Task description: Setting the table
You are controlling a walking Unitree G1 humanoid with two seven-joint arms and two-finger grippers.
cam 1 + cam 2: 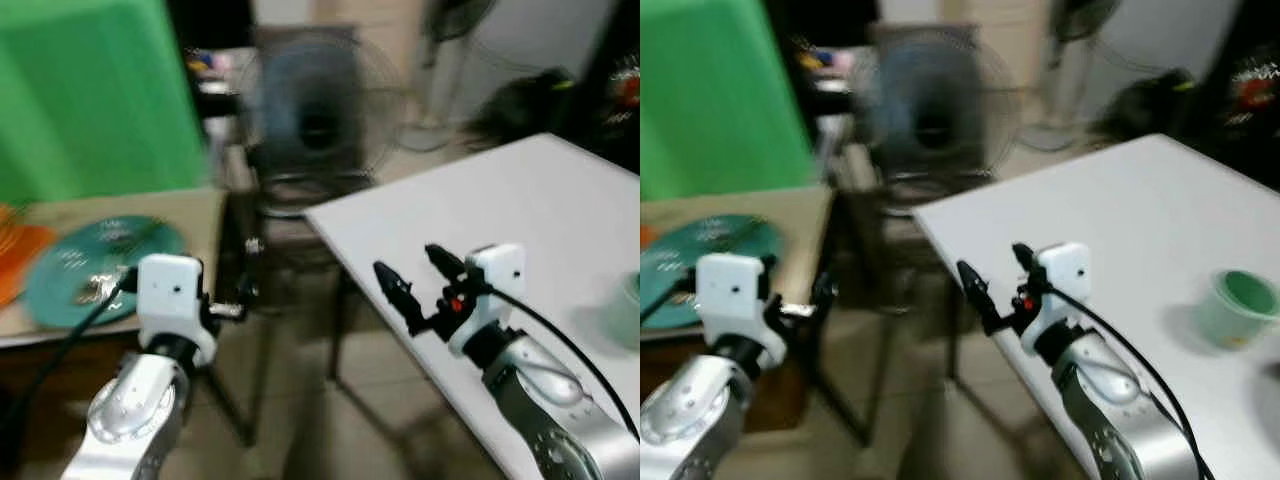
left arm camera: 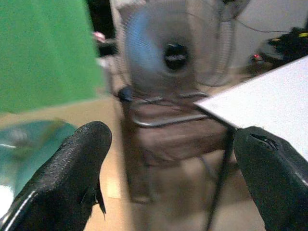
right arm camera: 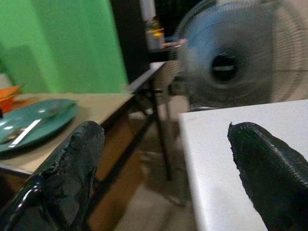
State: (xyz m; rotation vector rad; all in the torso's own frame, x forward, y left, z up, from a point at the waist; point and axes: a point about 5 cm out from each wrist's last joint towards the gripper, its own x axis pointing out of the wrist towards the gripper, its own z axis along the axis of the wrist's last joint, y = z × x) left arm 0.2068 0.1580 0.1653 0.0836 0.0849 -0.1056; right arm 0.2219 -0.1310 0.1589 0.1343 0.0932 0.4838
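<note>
Even indoor light — heavy motion blur, all views soft.

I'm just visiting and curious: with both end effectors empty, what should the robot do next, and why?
Probably turn left and reach the left end effector toward the teal plate on the tan side table. Both end effectors are open and empty, and the white table holds a green cup.

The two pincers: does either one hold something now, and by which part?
Nothing is held. The left pincer and the right pincer are both open, with only air between their fingers. The teal plate and the green cup lie untouched.
</note>
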